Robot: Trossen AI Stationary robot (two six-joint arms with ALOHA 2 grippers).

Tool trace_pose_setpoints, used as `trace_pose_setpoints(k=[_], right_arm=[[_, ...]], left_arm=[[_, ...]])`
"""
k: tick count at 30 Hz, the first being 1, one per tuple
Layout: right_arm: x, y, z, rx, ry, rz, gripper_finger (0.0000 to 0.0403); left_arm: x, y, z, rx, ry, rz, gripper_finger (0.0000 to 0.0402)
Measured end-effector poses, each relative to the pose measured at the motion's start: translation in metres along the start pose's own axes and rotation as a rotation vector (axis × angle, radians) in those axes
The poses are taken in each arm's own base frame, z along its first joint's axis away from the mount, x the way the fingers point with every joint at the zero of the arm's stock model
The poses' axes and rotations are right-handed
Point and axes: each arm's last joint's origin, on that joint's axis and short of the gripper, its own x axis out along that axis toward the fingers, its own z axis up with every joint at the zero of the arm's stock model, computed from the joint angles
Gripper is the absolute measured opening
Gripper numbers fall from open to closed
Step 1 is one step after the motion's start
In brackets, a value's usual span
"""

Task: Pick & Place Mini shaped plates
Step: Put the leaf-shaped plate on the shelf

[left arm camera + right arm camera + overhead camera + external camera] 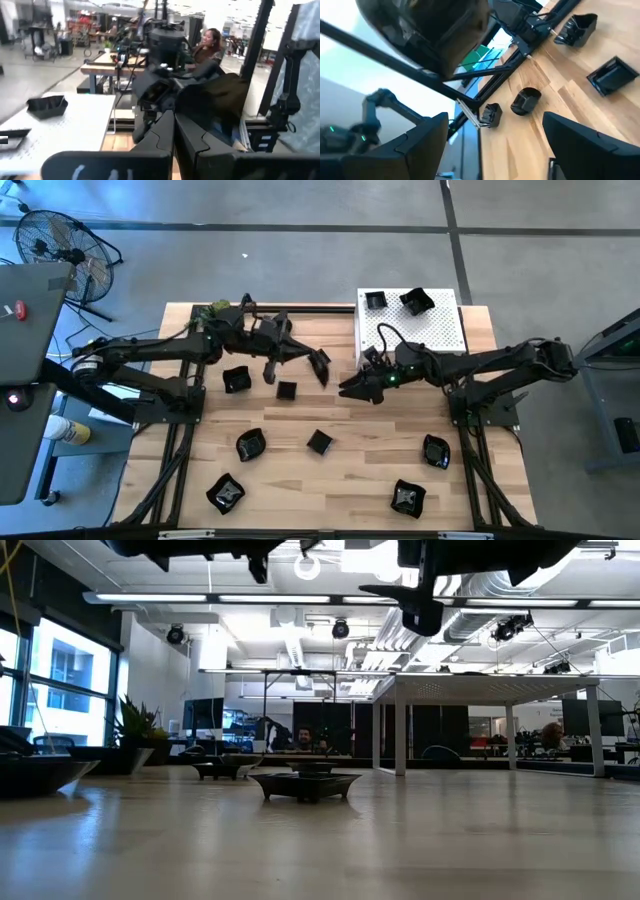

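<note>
Standing closed with a dark plate pinched between them, the jaws of the left gripper [322,370] hang above the middle of the tabletop [340,480]; in the left wrist view the two dark fingers [165,132] lie pressed together. Facing it from just beside, the right gripper [350,388] holds its jaws spread wide and empty, with its two fingers [427,137] far apart in the right wrist view. Both grippers are raised clear of the wood. The left arm reaches in from the tabletop's left edge, the right arm from its right edge.

Mini shaped plates lie scattered on the wood below and around the grippers. One square plate [286,391] lies near the left gripper, and another plate [236,380] lies further left, beside the left arm. A small plate [319,442] sits near the centre, with a further plate [250,445] to its left. Near the front edge lie a wavy-edged plate [225,494] at the left and another wavy-edged plate [407,498] at the right. A rounded plate [435,451] sits by the right arm's base.

A white perforated board [435,330] occupies the far right corner and carries two plates [375,301], set apart from each other. A green leafy ball [214,310] rests at the far left corner.
</note>
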Motion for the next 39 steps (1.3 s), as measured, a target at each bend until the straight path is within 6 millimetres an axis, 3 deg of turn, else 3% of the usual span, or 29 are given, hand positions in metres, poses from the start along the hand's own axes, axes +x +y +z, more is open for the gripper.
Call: trace_pose_setpoints(k=[4, 7, 13, 18, 26, 30, 34, 39], right_arm=[[-0.006, 0.005, 0.003, -0.118, -0.048, -0.018, 0.0317], [-0.015, 0.007, 0.006, -0.185, -0.132, -0.124, 0.0304], [-0.027, 0.016, 0.018, -0.283, -0.209, -0.396, 0.0225], [-0.012, 0.036, 0.037, -0.349, -0.217, -0.53, 0.018], [0.023, 0.052, 0.057, -0.454, -0.203, -0.692, 0.0231], [0.032, 0.055, 0.064, -0.485, -0.232, -0.719, 0.0237], [0.035, 0.056, 0.066, -0.488, -0.254, -0.715, 0.021], [0.035, 0.057, 0.067, -0.506, -0.275, -0.724, 0.014]], left_arm=[[-0.007, 0.006, -0.006, -0.166, 0.083, 0.084, 0.0], [-0.008, 0.01, -0.012, -0.315, 0.124, 0.186, 0.0], [-0.009, 0.014, -0.016, -0.523, 0.087, 0.362, 0.0], [-0.011, 0.018, -0.017, -0.614, 0.039, 0.491, 0.0], [-0.012, 0.02, -0.016, -0.676, -0.02, 0.568, 0.0], [-0.012, 0.02, -0.016, -0.677, -0.019, 0.566, 0.0], [-0.012, 0.02, -0.016, -0.676, -0.02, 0.566, 0.0], [-0.012, 0.02, -0.016, -0.666, -0.019, 0.567, 0.0]])
